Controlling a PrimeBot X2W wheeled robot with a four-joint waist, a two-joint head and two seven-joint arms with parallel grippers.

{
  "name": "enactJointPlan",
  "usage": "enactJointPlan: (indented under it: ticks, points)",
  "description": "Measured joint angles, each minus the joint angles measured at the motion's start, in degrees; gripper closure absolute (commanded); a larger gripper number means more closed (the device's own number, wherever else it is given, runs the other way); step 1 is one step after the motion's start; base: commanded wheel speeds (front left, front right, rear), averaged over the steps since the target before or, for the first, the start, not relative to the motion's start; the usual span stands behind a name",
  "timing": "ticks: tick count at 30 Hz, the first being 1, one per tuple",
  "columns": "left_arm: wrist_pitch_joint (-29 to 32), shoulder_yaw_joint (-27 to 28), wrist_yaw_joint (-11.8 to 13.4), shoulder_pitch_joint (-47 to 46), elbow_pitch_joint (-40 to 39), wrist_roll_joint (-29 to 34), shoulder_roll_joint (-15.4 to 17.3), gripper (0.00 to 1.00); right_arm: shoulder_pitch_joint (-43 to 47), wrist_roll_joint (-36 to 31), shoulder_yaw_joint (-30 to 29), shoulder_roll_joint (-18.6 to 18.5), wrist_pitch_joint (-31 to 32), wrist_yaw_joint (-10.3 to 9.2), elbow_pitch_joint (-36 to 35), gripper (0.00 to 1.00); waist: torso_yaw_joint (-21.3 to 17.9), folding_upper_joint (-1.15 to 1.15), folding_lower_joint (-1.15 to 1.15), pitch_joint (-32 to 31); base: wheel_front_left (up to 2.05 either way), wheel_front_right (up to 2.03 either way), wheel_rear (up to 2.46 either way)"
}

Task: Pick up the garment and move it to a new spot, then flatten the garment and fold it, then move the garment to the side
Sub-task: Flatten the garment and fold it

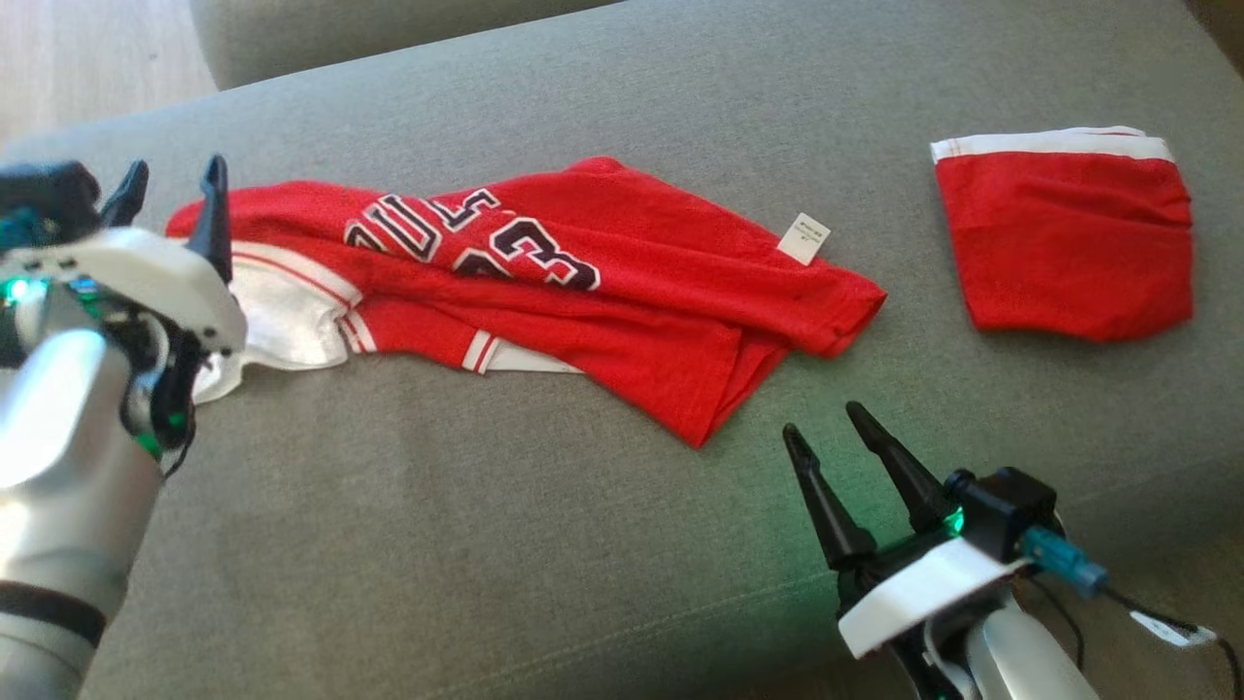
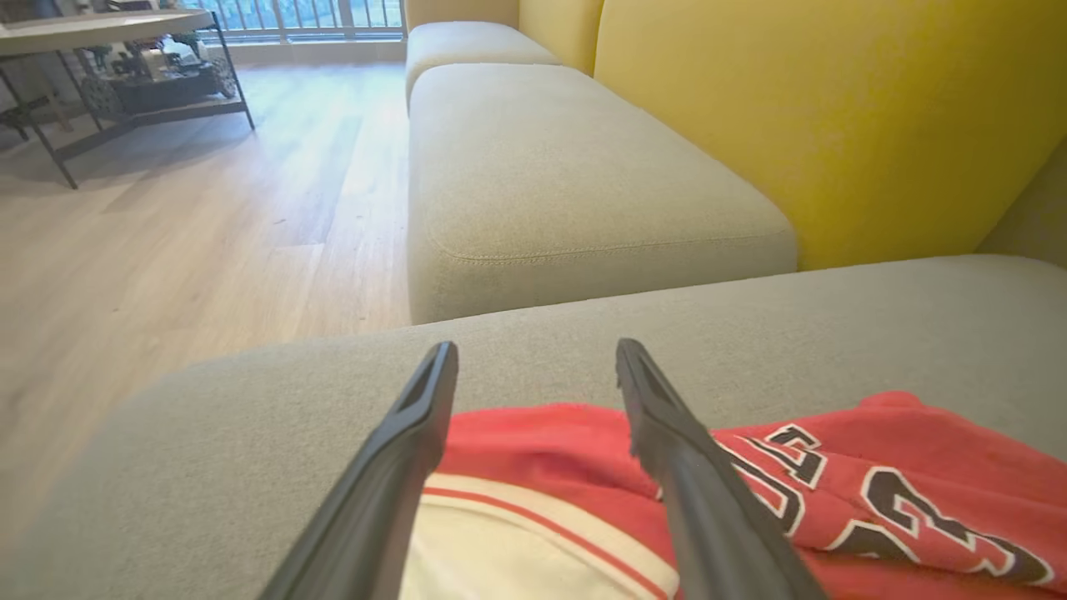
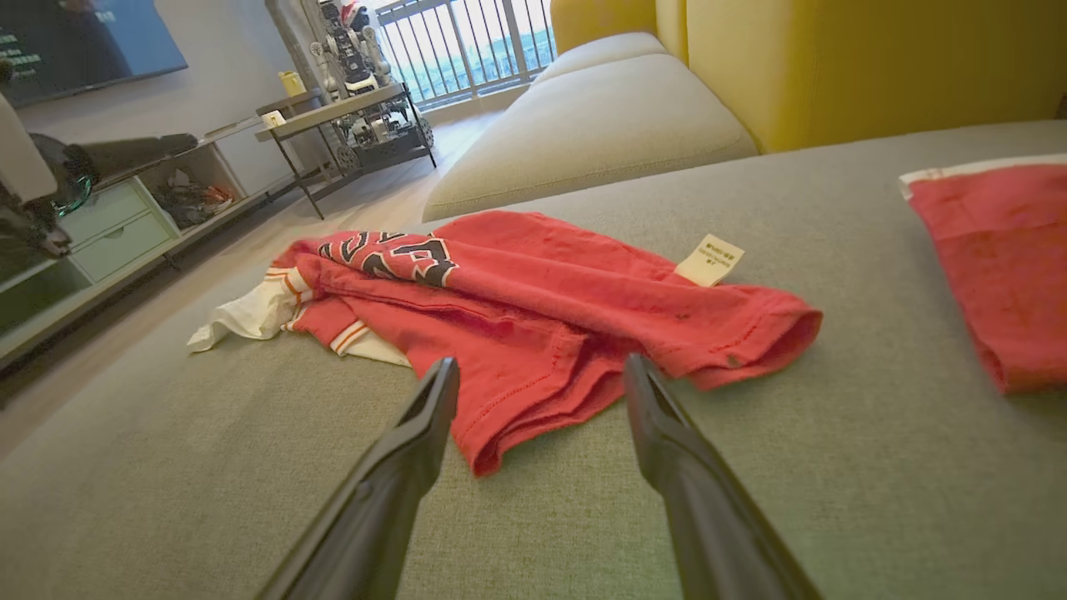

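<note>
Far left of the head view: left gripper (image 1: 173, 190), released, fingers spread with nothing between them. Hangs over the left end of the red jersey (image 1: 632, 292), tips above the red shoulder and white trim; touching the cloth or not cannot be told. Jersey crumpled and half doubled over, stretched from far left to right of centre across the grey cushion (image 1: 466, 525), lettering up, white tag (image 1: 804, 238) near its right end.

Just beyond the jersey's left end: cushion edge, then wood floor (image 1: 87, 58) in the upper left corner. Little room on that side.

Lower middle: wide bare cushion in front of the jersey, open for moving.

Lower right: right gripper (image 1: 826, 423), also released, fingers apart and empty. Points up the frame at the jersey's lowest corner, near it but apart.

Upper right: folded red piece (image 1: 1064, 243) with a white band, well apart from the jersey. Bare strip of cushion between the two.
</note>
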Motion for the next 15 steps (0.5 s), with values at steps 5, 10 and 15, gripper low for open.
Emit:
enactJointPlan:
  ticks: [5, 10, 15]
  points:
    - [-3.4, -0.3, 3.1, 3.2, -3.5, 2.4, -0.1, 0.00, -3.1, 4.7, 0.0, 0.0, 0.0, 0.00, 5.8, 0.00, 1.3, 0.00, 0.00, 0.0, 0.00, 0.00, 0.00]
    - [-3.8, 1.3, 7.3, 11.8, -16.1, 7.0, -1.8, 0.00, -9.0, 9.4, 0.0, -0.3, 0.0, 0.00, 15.8, 0.00, 4.0, 0.00, 0.00, -0.1, 0.00, 0.00, 0.00]
    - [-4.0, 3.2, 10.3, 21.8, -29.4, 12.8, -4.0, 0.00, -16.0, 13.4, 0.3, -0.5, 0.0, 0.00, 24.8, 0.00, 7.2, 0.00, 0.00, 0.1, 0.00, 0.00, 0.00]
